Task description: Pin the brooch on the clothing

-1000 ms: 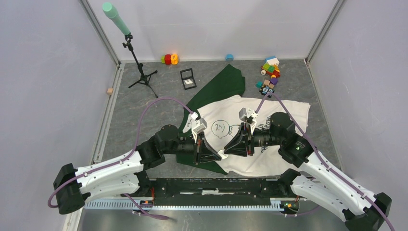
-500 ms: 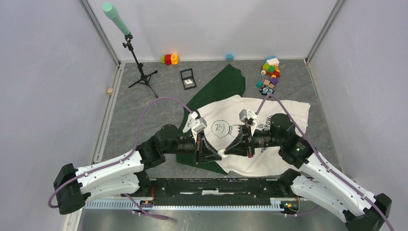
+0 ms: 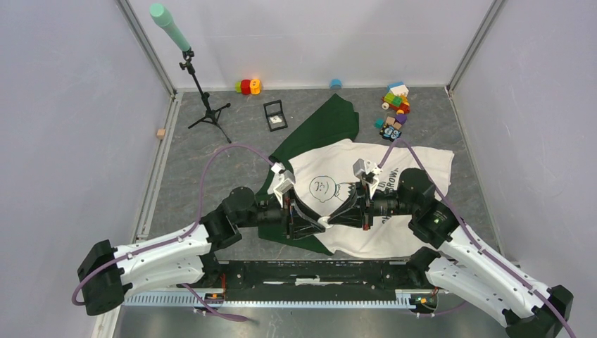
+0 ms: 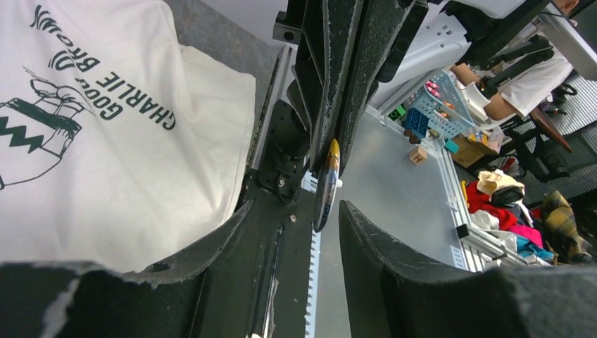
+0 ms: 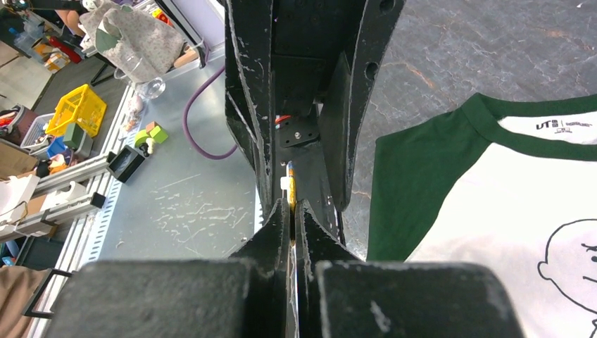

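The cream T-shirt with green sleeves lies on the table under both arms. It also shows in the left wrist view and the right wrist view. My right gripper is shut on the brooch, held above the shirt's near left part. In the right wrist view its fingers pinch the gold disc edge-on. My left gripper faces it, open. In the left wrist view its fingertips stand either side of the brooch without touching it.
A small black box with white lining sits behind the shirt. A tripod with a green tube stands at the back left. Coloured blocks, a red-orange toy, a blue cup and a wooden cube lie around.
My left arm has shifted a little. My right gripper has just shut on the brooch, almost in place.
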